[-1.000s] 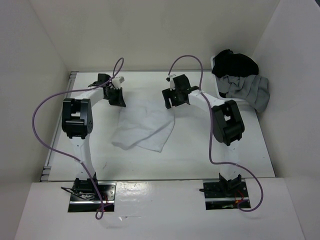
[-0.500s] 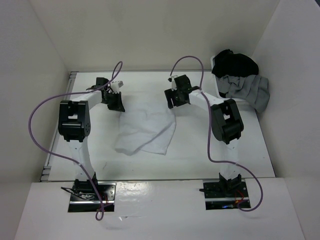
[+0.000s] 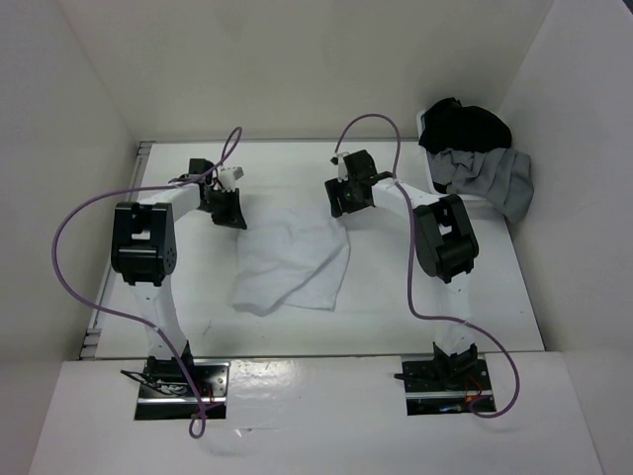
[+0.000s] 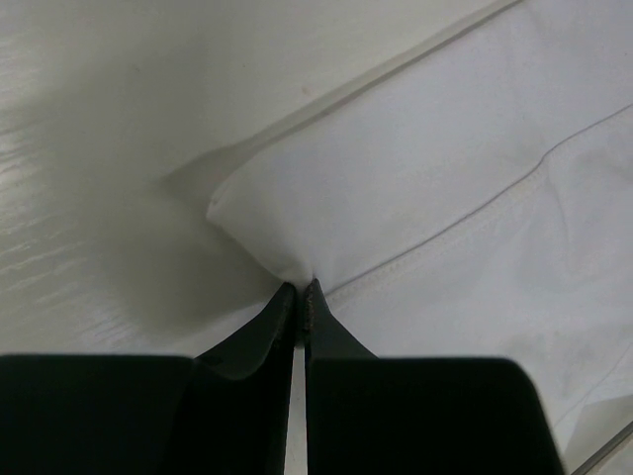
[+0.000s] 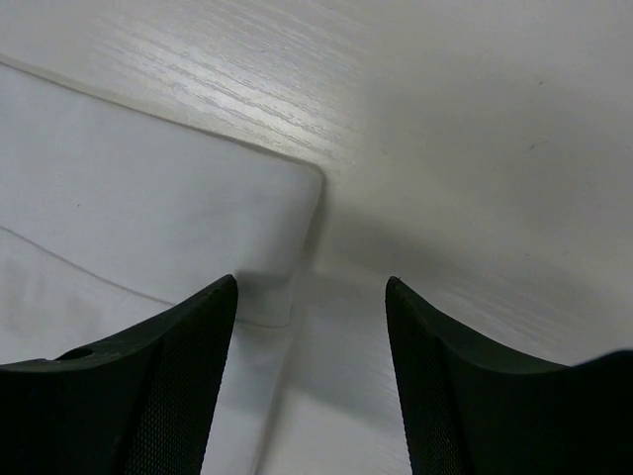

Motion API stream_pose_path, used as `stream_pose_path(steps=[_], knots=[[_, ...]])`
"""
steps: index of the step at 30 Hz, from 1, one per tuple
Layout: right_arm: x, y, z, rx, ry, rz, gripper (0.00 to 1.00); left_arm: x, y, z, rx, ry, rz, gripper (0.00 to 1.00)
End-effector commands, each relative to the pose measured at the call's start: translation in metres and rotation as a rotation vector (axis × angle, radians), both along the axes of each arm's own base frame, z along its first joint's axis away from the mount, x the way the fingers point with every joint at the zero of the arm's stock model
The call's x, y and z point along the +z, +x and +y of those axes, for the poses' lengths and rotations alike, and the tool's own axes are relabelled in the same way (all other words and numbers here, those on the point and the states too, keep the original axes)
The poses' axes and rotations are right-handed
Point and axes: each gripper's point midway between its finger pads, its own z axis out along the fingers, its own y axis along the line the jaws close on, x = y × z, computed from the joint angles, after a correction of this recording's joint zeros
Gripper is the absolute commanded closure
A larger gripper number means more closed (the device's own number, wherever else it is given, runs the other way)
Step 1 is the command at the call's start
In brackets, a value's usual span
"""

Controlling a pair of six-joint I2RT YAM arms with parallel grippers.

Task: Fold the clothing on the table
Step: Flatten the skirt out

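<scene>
the white garment lies rumpled mid-surface, slightly toward the near edge. the left gripper is pinched tight on its far left corner. the right gripper hangs over its far right corner, jaws apart, holding nothing. a black garment and a grey garment are heaped at the far right corner.

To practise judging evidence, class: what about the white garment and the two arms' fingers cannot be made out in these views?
Left wrist view: the left fingers, shut on the clothing, cover the cloth beneath; frame edges cut the rest.
Right wrist view: the left edge cuts the clothing; whether the open right fingers touch it is unclear.
Top view: the fingers are too small and dark to tell apart; folds hide the garment type.
</scene>
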Motion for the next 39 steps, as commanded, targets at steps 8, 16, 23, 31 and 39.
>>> stream_pose_path(steps=[8,16,23,31,39], knots=[[0.007,0.006,0.013,0.027,0.065,0.004,0.36,0.016,-0.024,-0.023,-0.083,-0.028,-0.001,0.95],[0.005,0.004,0.015,0.046,0.071,0.015,0.44,0.014,-0.03,-0.023,-0.083,-0.028,0.01,0.95],[-0.002,0.0,0.011,0.053,0.047,0.022,0.51,0.011,-0.032,-0.022,-0.083,-0.027,0.019,0.95],[-0.008,0.002,-0.005,0.03,0.037,0.036,0.67,0.01,-0.032,-0.016,-0.074,-0.034,0.014,0.95],[-0.01,-0.004,-0.001,0.061,0.052,0.071,0.87,0.003,-0.032,-0.017,-0.078,-0.044,0.025,0.95]])
